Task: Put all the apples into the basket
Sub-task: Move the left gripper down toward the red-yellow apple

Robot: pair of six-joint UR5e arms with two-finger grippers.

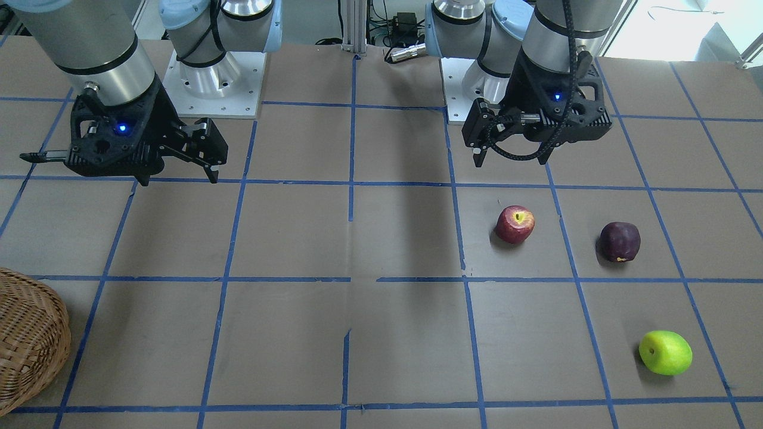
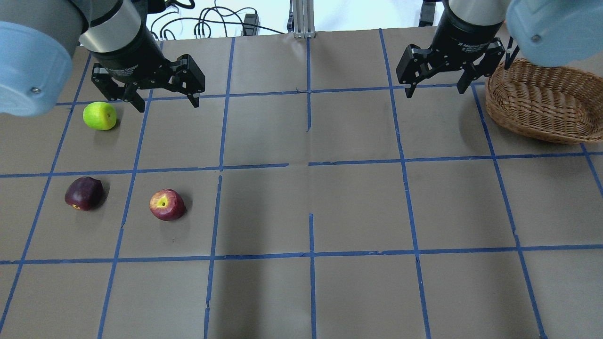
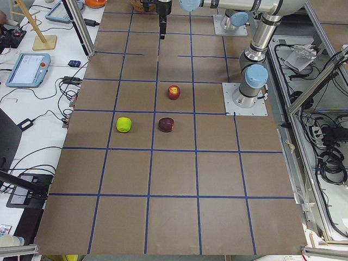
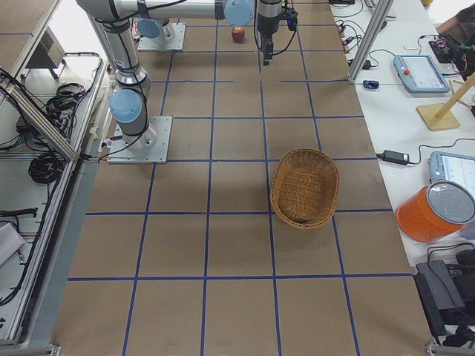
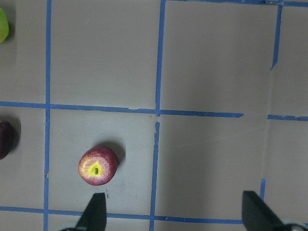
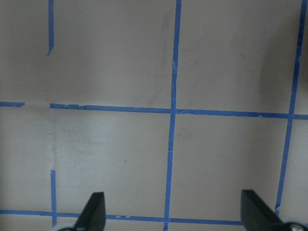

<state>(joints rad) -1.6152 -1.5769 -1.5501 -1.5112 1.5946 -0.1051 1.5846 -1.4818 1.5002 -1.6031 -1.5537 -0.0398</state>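
Left pincer (image 2: 168,104), right pincer (image 2: 435,92): spread wide, empty. Red apple (image 2: 167,205), purple apple (image 2: 83,193), green apple (image 2: 100,116) toward nine o'clock. Basket (image 2: 537,113) toward two o'clock, apparently upright.

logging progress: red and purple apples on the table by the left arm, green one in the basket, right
No: the green apple also lies on the table, far from the basket, as the overhead view shows. The red apple and purple apple sit by the left arm.
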